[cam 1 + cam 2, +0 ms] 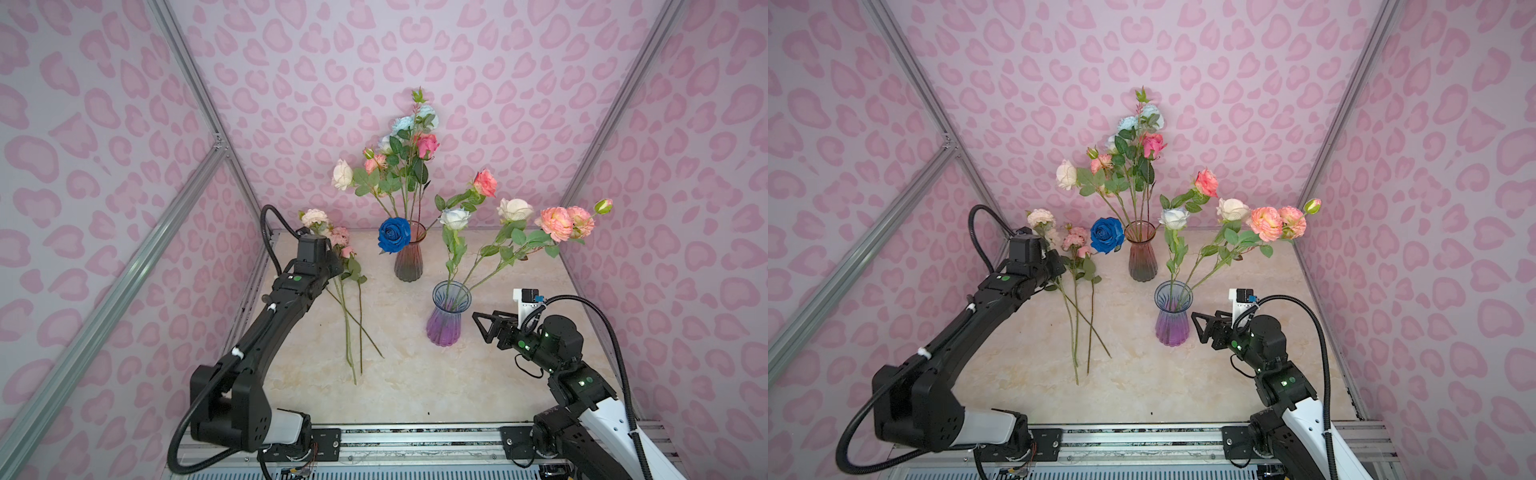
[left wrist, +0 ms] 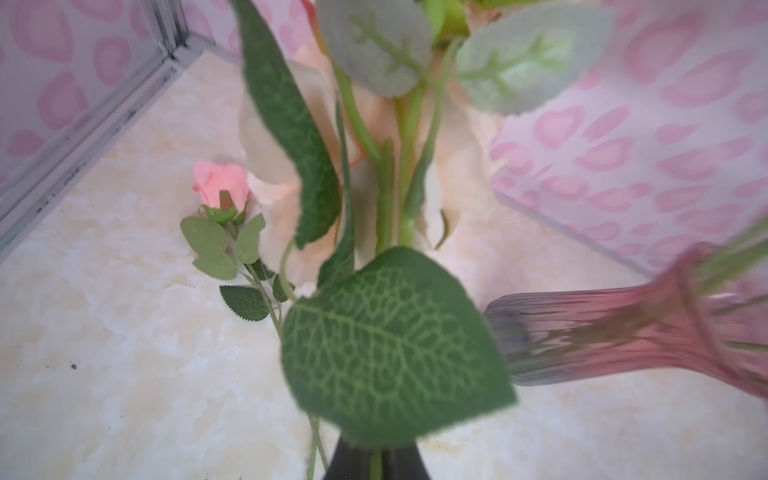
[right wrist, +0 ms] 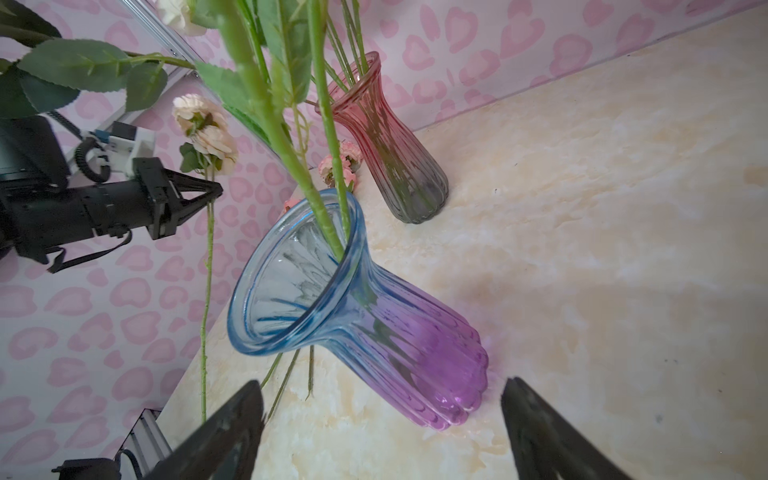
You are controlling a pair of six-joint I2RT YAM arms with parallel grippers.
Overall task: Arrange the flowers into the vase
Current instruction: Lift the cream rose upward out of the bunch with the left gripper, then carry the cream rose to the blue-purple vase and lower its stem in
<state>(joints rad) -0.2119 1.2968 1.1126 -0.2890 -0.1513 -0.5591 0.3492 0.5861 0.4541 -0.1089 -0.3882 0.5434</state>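
Note:
My left gripper (image 2: 376,455) is shut on the green stem of a cream carnation (image 1: 314,217), held off the table at the back left; in both top views its fingers hide under the wrist. Pink carnations (image 1: 340,237) and long stems (image 1: 353,332) lie on the table beside it. A pink-grey vase (image 1: 409,257) at the back holds several flowers, with a deep blue rose (image 1: 394,235) by its rim. A blue-purple vase (image 1: 446,318) nearer the front holds several more stems. My right gripper (image 1: 481,328) stands open just right of that vase, empty.
Pink patterned walls with aluminium rails (image 1: 124,286) close in the marble table (image 1: 415,382) on three sides. Flower heads (image 1: 557,222) from the blue-purple vase lean out over the right back corner. A metal rail (image 1: 415,436) runs along the front edge.

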